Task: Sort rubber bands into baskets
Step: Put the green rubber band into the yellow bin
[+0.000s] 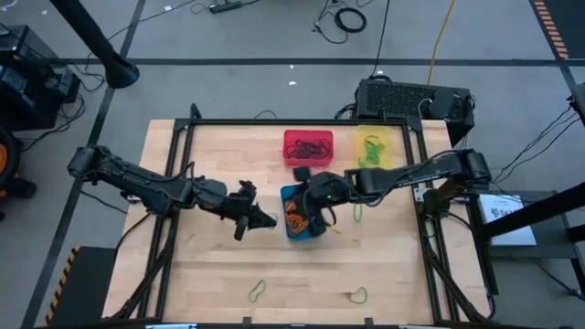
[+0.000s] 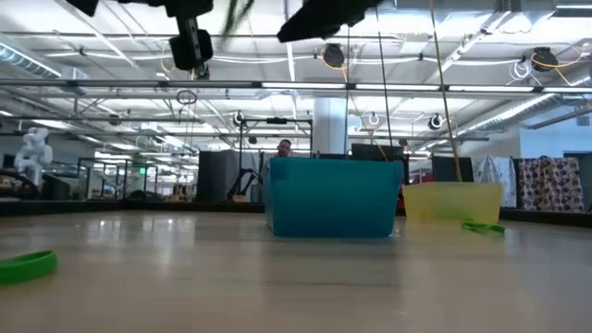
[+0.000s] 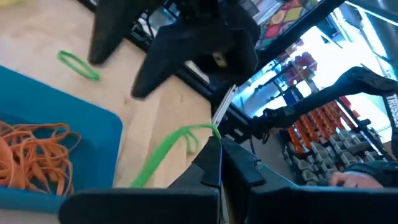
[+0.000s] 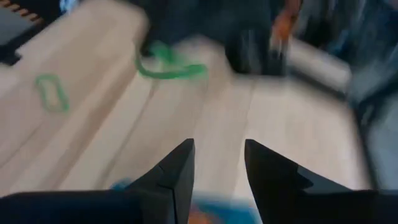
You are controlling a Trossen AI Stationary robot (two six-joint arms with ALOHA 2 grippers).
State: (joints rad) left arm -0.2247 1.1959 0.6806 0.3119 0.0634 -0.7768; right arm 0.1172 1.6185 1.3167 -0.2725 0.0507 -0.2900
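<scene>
Blue tub [image 1: 292,228] is sitting mid-table [image 1: 210,265] & serving as the landmark here; it's holding a tangle of orange bands [image 1: 295,216], also showing in the L wrist view [image 3: 34,162]. Red tub [image 1: 308,148] is standing just behind the blue one, w/ dark bands [image 1: 311,147] lying inside. Yellow tub [image 1: 380,149] is sitting behind & to the R of blue, beside the red one, w/ green bands [image 1: 372,146] in it. L gripper [image 1: 265,221] is hovering just L of the blue tub, fingers clenched on a green band [image 3: 171,152] that's dangling from the tips [image 3: 214,158]. R gripper [image 1: 322,216] is hanging over the blue tub's R side, jaws standing apart w/ nothing between them; in its own wrist view the fingers [image 4: 177,171] are spread over bare wood. Another green band [image 1: 359,212] is lying on the table just R of the blue tub, nr the R arm. Two more green bands are lying well in front of the blue tub by the table's near edge, one to the front-L [image 1: 258,291] & one to the front-R [image 1: 357,295]. In the low view the blue tub [image 2: 333,196] is standing centre w/ the yellow one [image 2: 453,201] beside it, & a green band [image 2: 26,266] is lying close to the camera.
</scene>
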